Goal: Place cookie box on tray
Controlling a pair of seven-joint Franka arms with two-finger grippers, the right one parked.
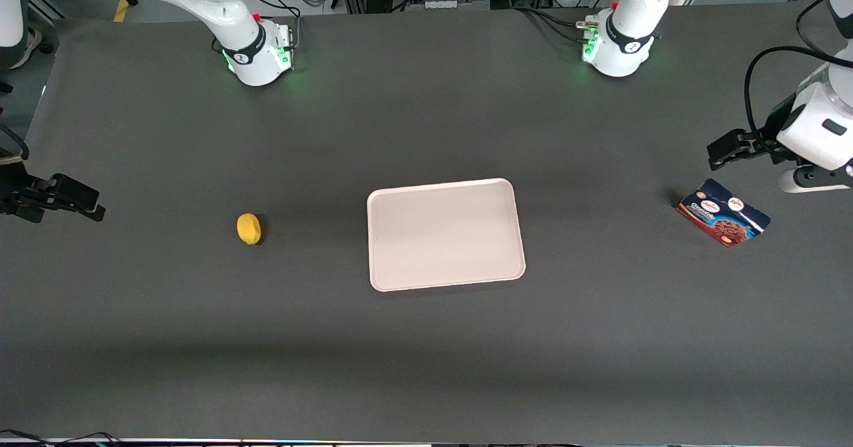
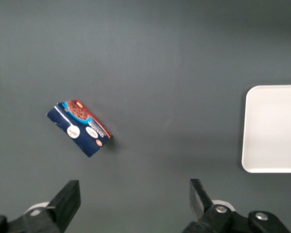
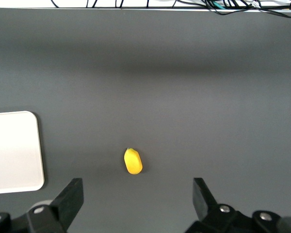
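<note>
the cookie box (image 1: 724, 221) lies flat on the dark grey table (image 1: 426, 340), off toward the working arm's end, printed face up, turned at a slant to the table's edges. the wrist camera shows its cookie picture and round white logos clearly, with the red edge along one long side (image 2: 79, 128). nothing is touching it.

the working arm's gripper (image 1: 730, 148) hangs in the air near the box, a little farther from the front camera than the box and apart from it. its two fingers (image 2: 66, 200) are spread wide with only bare table between them; the box sits ahead of them, not inside the gap.

the tray (image 1: 445, 234) rests around the middle of the table, pale pink, with a low rim and rounded corners, and nothing on it. it is well apart from the box; from the wrist camera only one end of it shows (image 2: 274, 128).

a small yellow lump (image 1: 249, 228) sits toward the parked arm's end of the table, well apart from the tray and about as near the front camera as the tray's middle. it also shows in the parked arm's wrist view (image 3: 133, 161), with a corner of the tray (image 3: 14, 150) beside it.
</note>
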